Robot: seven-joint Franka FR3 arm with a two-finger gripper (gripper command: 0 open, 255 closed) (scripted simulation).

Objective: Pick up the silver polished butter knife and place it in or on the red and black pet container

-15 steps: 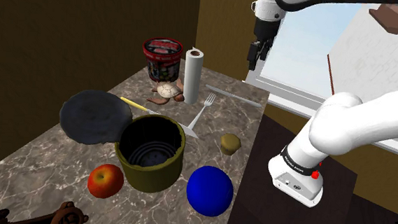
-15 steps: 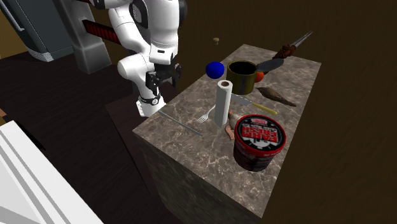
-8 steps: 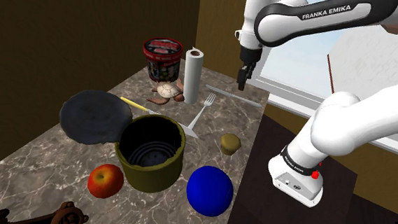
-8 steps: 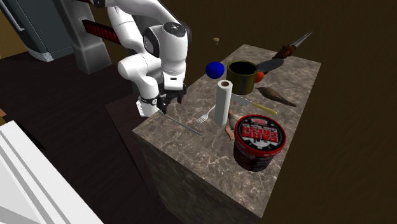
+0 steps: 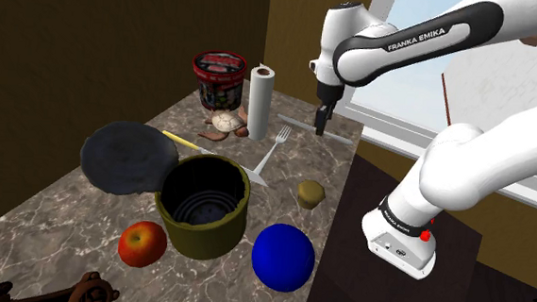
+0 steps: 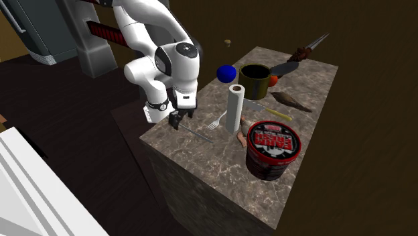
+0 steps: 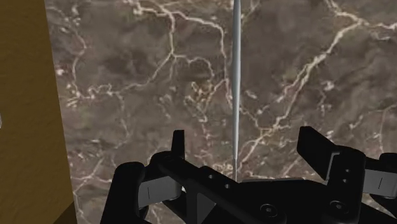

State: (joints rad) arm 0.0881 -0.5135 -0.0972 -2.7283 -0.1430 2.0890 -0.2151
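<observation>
Lowered from the shoulder view's upper right, the claw (image 5: 321,125) hangs wide open and empty just over the silver butter knife (image 7: 236,83), lying flat near the bench (image 5: 60,212) edge at upper centre, long axis running straight through the claw's gap, well apart from the red-and-black pet container (image 5: 219,79).
</observation>
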